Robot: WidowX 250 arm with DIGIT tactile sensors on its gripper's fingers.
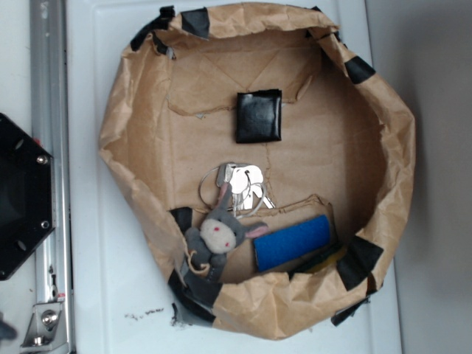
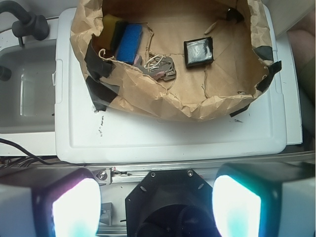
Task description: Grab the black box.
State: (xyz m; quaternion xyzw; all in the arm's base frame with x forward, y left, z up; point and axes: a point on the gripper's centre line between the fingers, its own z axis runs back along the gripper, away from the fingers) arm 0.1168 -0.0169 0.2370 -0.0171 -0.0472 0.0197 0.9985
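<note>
The end effector [image 2: 157,205] was spread wide and empty, well apart from the black box [image 2: 198,52] lying inside the brown paper bowl [image 2: 163,101].

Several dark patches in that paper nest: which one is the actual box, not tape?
The black box lying flat on the nest floor above the keys: glossy, squarish. The black tape patches sit on the paper rim.

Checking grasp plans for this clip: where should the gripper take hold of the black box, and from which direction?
Probably from above, pinching two opposite side edges of the black box: it lies flat on the paper basket's floor, clear of the keys. The gripper is open.
</note>
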